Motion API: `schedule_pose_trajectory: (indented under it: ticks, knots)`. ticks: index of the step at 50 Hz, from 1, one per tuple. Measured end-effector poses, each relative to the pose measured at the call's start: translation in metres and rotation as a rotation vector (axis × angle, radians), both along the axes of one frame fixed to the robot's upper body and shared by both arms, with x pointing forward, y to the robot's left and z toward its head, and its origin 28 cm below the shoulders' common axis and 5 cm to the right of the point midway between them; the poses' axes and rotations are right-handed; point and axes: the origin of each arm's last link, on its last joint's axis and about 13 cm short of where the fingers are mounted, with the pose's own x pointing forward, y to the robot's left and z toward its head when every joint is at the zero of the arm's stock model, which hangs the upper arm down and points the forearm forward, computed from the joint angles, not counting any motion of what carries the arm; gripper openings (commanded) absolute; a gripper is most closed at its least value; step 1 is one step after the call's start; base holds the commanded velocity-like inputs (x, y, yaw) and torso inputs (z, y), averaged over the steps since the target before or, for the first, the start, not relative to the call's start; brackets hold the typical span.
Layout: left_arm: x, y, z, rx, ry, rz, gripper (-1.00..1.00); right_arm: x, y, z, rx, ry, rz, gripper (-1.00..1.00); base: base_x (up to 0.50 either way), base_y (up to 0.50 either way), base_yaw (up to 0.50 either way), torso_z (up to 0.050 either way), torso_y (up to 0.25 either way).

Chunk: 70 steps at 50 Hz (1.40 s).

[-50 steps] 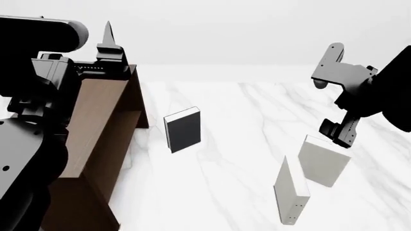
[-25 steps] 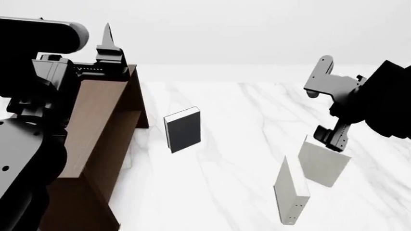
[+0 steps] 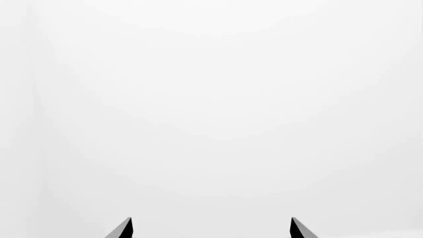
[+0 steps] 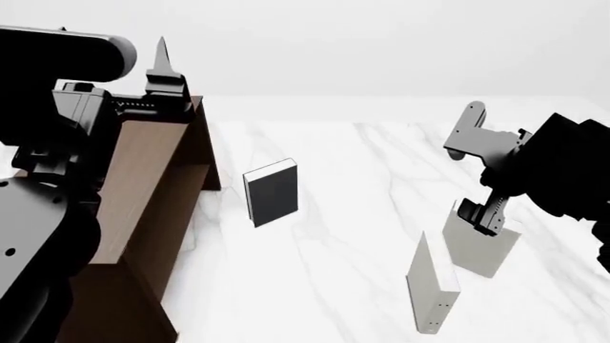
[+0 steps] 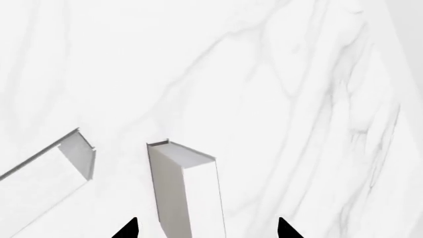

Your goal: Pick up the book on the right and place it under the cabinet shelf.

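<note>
The off-white book (image 4: 481, 248) stands upright on the marble table at the right. In the right wrist view the book (image 5: 188, 191) shows edge-on between my fingertips (image 5: 129, 229). My right gripper (image 4: 479, 214) is open, just above the book's top edge and straddling it (image 5: 206, 230), not closed on it. The dark brown cabinet shelf (image 4: 143, 193) stands at the left. My left gripper (image 4: 164, 68) is raised above the cabinet's far end, open and empty (image 3: 210, 229), facing blank white.
A pale grey book (image 4: 431, 282) stands close to the left of the off-white one; it also shows in the right wrist view (image 5: 46, 173). A black-covered book (image 4: 271, 191) stands near the cabinet. The marble table (image 4: 362, 164) extends behind.
My right gripper has moved left and down, from above and right of the off-white book to its top edge. The left arm and the books have not moved.
</note>
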Motion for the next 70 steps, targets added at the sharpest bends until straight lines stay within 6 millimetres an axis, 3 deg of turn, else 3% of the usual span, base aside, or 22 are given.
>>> schedule_pose_trajectory:
  ticks: [70]
  knots:
    - [-0.002, -0.001, 0.0, 0.019, 0.01, -0.004, 1.0, 0.003, -0.014, -0.056, -0.025, 0.014, -0.068, 1.0, 0.0, 0.0, 0.0, 0.0, 0.0]
